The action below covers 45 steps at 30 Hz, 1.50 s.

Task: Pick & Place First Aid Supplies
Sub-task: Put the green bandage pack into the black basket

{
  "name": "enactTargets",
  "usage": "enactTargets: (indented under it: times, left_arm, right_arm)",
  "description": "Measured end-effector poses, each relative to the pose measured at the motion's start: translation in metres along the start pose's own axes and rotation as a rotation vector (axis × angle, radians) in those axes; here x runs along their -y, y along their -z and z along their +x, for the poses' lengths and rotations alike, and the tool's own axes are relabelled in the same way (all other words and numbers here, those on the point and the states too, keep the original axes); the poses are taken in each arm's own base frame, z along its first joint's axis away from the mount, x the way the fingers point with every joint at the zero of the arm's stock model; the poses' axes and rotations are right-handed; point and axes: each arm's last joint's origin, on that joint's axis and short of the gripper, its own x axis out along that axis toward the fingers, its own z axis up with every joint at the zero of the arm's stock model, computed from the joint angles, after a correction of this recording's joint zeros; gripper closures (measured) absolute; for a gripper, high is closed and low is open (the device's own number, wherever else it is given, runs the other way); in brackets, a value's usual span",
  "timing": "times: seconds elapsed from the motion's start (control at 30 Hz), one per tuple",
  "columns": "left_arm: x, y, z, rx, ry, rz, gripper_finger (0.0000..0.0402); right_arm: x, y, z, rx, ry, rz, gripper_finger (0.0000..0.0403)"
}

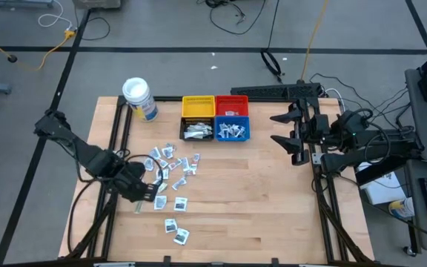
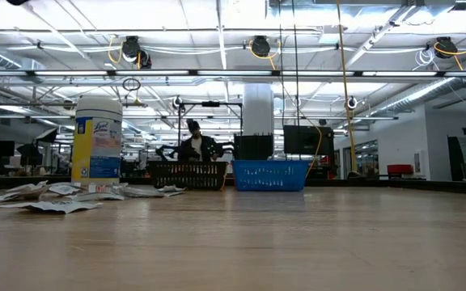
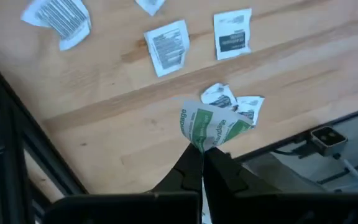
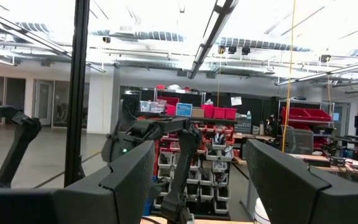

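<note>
Several small white packets (image 1: 170, 165) lie flat on the wooden table's left half; some show in the left wrist view (image 3: 168, 47) and the low view (image 2: 51, 196). My left gripper (image 1: 153, 190) (image 3: 202, 153) is at the near edge of that scatter, shut on a white packet with green print (image 3: 214, 126). My right gripper (image 1: 288, 130) (image 4: 194, 186) waits open near the table's right edge, level, touching nothing. Neither gripper shows in the low view. My left gripper pinches the green-printed packet by its lower edge (image 3: 199, 144), only at the free ends of the two fingers (image 3: 190, 167). The packet stands out beyond the fingertips, bent and crumpled. It looks raised above the table, over two other packets (image 3: 234, 102).
Four small square bins stand at the table's far middle: yellow (image 1: 198, 107), red (image 1: 232, 105), black (image 1: 197, 131) and blue (image 1: 232, 131), the black one holding packets, the blue one small white pieces. A white-lidded jar (image 1: 139, 99) stands left of them. A person (image 2: 194, 145) sits beyond the table.
</note>
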Motion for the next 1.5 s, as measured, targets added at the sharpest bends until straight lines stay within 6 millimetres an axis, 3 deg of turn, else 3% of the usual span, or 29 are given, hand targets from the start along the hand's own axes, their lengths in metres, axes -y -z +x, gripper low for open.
enactTargets:
  times: [0.13,0.4,0.6,0.83,0.97,1.23,1.5]
  left_arm:
    - [0.009,-0.023,-0.006,0.032,0.02,-0.012,0.0401]
    - [0.013,-0.091,-0.018,0.1,0.045,-0.039,0.0401]
    - [0.003,-0.139,-0.031,0.137,0.078,-0.03,0.0401]
    - [-0.017,-0.181,-0.04,0.155,0.053,-0.037,0.0401]
    - [-0.019,-0.204,-0.031,0.111,0.013,-0.008,0.0401]
    - [-0.001,-0.26,0.009,0.03,-0.053,0.058,0.0401]
    - [0.03,-0.318,0.01,0.069,-0.045,0.128,0.0401]
  right_arm:
    - [0.0,0.0,0.0,0.0,0.0,0.0,0.0156]
    - [0.0,0.0,0.0,0.001,0.0,0.0,0.0156]
    - [0.0,0.0,0.0,0.003,0.0,0.0,0.0156]
    - [0.0,0.0,0.0,0.003,0.0,0.001,0.0156]
    - [0.0,0.0,0.0,0.003,0.0,0.011,0.0156]
    - [0.0,0.0,0.0,0.004,-0.001,0.011,0.0156]
    - [0.0,-0.001,0.0,0.006,-0.001,0.011,0.0156]
